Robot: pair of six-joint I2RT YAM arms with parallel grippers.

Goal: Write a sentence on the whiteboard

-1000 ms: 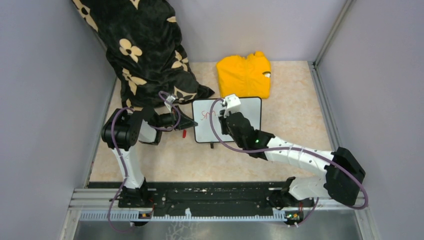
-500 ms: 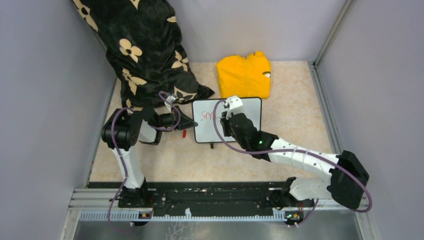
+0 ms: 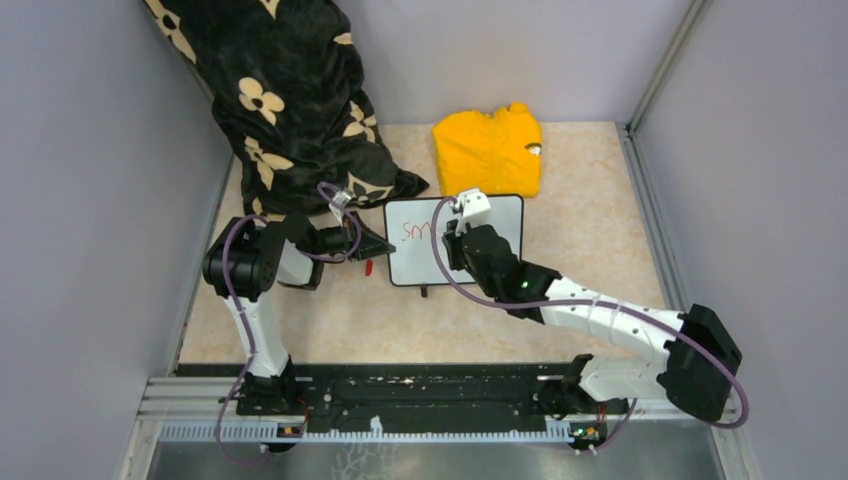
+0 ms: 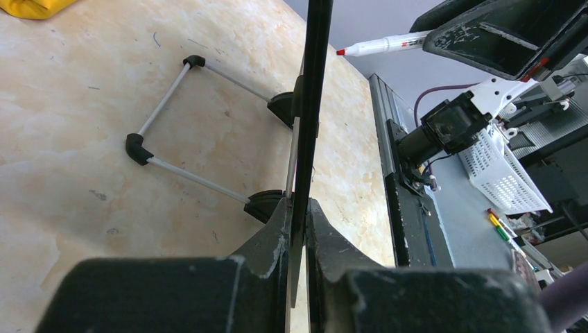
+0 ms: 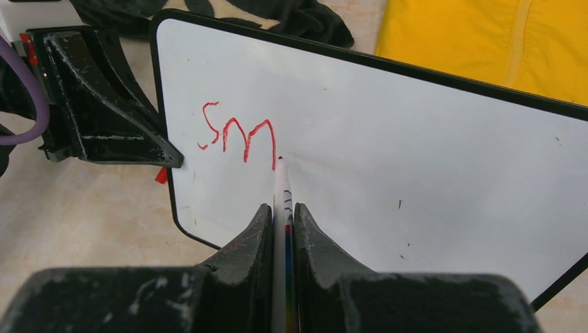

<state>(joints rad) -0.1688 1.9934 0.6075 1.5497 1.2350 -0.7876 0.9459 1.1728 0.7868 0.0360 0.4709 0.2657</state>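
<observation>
The whiteboard lies propped on the tan table, with its wire stand showing beneath it. My left gripper is shut on the board's left edge; the left wrist view shows the thin black rim clamped between the fingers. My right gripper is shut on a white marker. Its red tip is just off the board near the foot of the last stroke. The sentence reads "Sm" in red near the board's upper left. From above, my right gripper hangs over the board's middle.
A folded yellow garment lies just behind the board. A black cloth with cream flowers drapes at the back left, close to my left arm. A small red cap rests on the table by the board's left edge. Grey walls enclose three sides.
My right gripper has shifted slightly to the right across the board with the marker, and the red writing has grown by a stroke. The left gripper and the board have stayed still.
</observation>
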